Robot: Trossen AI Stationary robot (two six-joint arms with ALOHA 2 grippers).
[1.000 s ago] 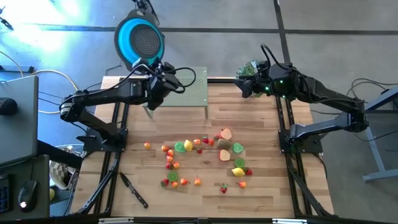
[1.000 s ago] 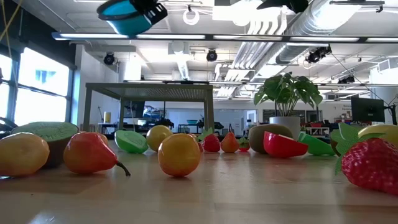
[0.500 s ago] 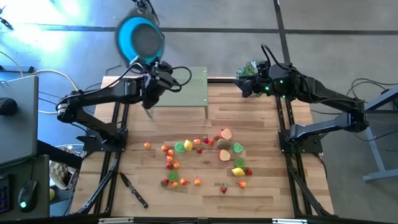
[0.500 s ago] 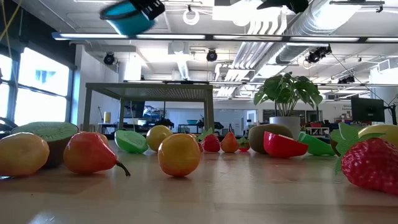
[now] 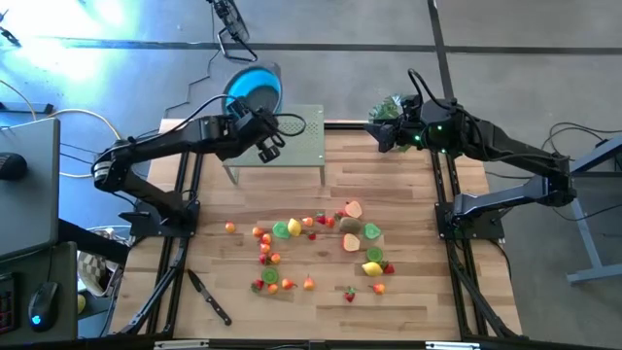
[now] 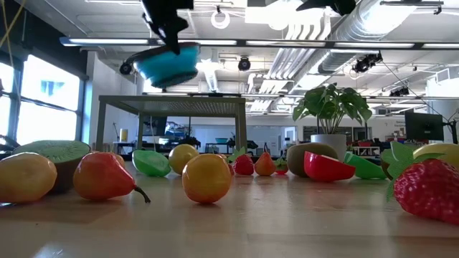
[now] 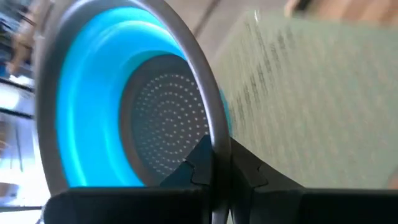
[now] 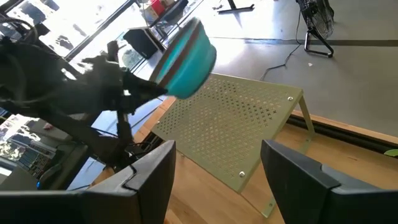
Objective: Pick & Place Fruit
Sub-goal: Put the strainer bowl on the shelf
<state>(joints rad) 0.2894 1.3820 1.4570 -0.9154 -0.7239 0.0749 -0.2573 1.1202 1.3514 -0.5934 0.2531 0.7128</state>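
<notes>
Your left end effector (image 5: 260, 124) clamps the blue bowl (image 5: 255, 87); right end effector (image 5: 382, 131) waits apart; all fruit (image 5: 316, 243) remains on the tabletop (image 5: 408, 292).

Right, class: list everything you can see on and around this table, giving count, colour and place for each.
Fruit: about two dozen, red, orange, yellow, green, brown; scattered mid-table.
Bowl: one, blue, perforated base; in the air over the stand's far left corner.
Stand: one, pale green, perforated; far side of table.
Plant: one, green; far right corner.
Knife: one, black; near left.
Table: one, wooden.
Left claw: shut on the bowl's rim.
Right claw: open, beside the plant, holding nothing.
</notes>
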